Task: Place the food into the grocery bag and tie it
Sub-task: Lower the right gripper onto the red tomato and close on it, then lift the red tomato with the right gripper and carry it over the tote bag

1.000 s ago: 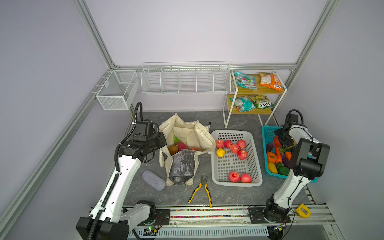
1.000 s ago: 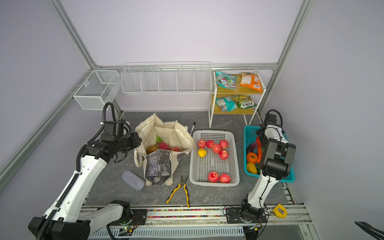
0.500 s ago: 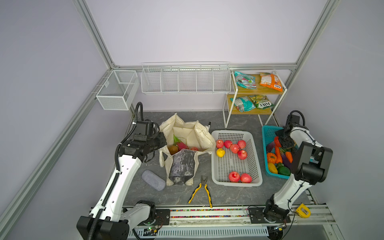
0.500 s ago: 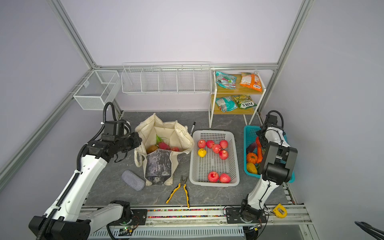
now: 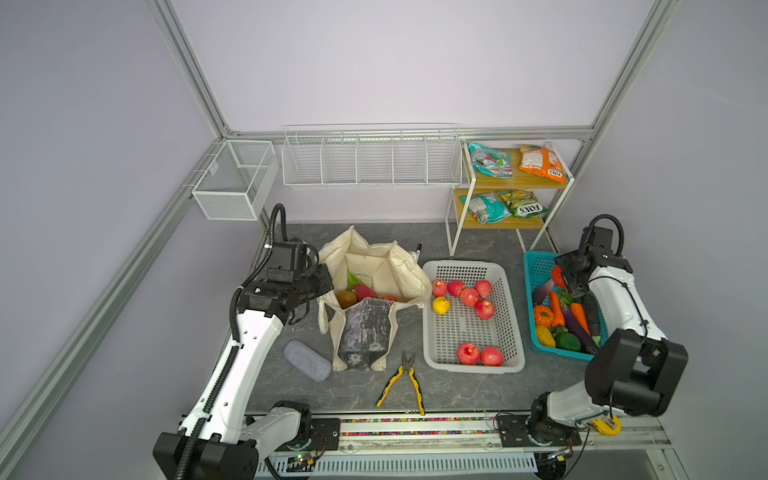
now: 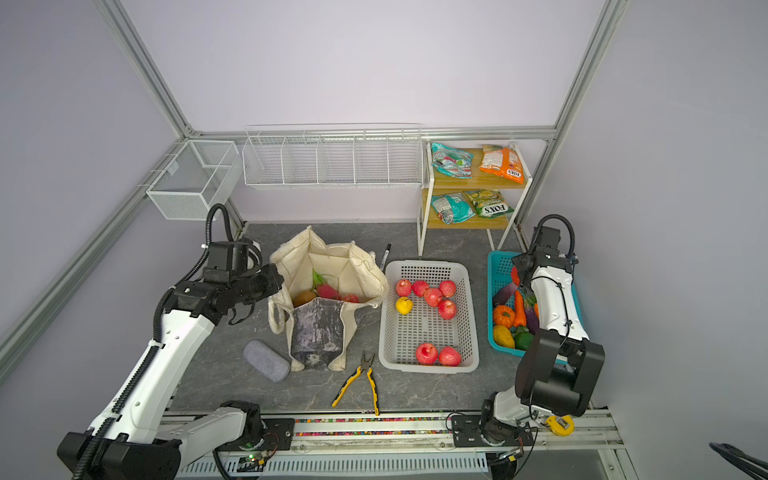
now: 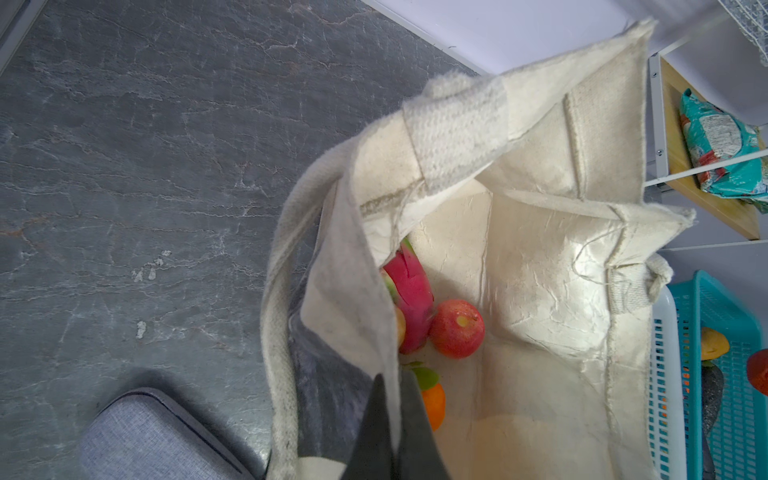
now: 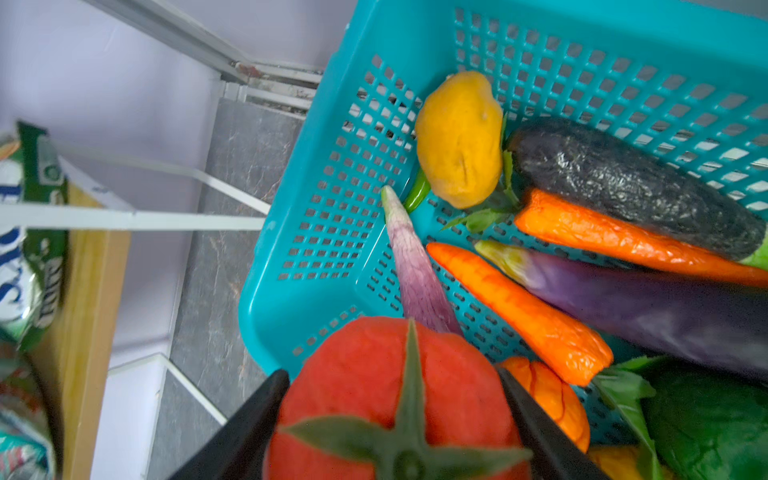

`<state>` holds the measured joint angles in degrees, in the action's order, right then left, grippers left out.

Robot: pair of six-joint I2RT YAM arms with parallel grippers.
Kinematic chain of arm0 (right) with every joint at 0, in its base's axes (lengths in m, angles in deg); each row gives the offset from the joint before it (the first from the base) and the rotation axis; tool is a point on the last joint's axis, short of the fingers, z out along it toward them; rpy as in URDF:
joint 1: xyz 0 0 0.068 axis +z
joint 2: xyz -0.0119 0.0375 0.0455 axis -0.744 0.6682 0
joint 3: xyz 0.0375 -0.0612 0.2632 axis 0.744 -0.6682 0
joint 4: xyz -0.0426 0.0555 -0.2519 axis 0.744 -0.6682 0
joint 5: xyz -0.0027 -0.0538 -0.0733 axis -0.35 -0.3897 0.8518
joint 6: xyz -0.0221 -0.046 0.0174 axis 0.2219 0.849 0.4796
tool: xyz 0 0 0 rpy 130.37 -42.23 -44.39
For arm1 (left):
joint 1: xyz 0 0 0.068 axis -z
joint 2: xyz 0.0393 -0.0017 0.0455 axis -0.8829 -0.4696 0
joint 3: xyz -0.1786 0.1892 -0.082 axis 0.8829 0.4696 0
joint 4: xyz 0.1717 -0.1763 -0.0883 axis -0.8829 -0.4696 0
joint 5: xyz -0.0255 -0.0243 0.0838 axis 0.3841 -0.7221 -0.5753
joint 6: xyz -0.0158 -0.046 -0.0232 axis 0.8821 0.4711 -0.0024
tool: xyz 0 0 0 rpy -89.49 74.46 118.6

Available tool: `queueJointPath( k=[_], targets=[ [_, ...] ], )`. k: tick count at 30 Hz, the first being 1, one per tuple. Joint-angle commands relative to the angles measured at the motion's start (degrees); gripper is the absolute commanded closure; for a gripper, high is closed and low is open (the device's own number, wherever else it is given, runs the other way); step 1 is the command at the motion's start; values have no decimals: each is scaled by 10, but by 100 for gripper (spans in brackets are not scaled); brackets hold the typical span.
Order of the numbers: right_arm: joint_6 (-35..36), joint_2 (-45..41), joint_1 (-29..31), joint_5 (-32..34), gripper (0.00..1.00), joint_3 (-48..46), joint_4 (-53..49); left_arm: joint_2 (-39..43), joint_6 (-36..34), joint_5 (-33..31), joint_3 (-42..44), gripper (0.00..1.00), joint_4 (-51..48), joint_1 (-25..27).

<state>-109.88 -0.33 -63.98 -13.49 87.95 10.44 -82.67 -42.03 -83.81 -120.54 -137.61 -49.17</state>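
In both top views the grocery bag (image 5: pixel 374 270) stands open, left of the worktop's middle. The left gripper (image 5: pixel 326 284) is at its left rim; the right gripper (image 6: pixel 517 275) is over the teal basket (image 6: pixel 496 266) at the worktop's right edge.

In the left wrist view the left gripper (image 7: pixel 390 419) is pinched tight on the grocery bag (image 7: pixel 540 270) rim; a dragon fruit (image 7: pixel 409 291), an apple (image 7: pixel 457 328) and an orange (image 7: pixel 434 405) lie inside.

In the right wrist view the right gripper (image 8: pixel 392 374) squeezes a red tomato (image 8: pixel 361 357) over the teal basket (image 8: pixel 324 208).
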Motion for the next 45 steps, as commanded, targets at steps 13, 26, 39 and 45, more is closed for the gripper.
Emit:
queueJointPath(
  k=[13, 26, 39, 45],
  targets=[
    [9, -175, 219, 30, 48, 3, -159, 20, 5, 13, 26, 100, 18, 3],
    [-42, -99, 541, 78, 48, 156, -183, 26, 6, 9, 27, 100, 23, 3],
    [118, 106, 661, -56, 47, 345, -75, 28, 11, 11, 24, 100, 29, 3],
    [149, 175, 670, -109, 47, 394, -57, 21, 8, 14, 10, 100, 21, 3]
  ],
)
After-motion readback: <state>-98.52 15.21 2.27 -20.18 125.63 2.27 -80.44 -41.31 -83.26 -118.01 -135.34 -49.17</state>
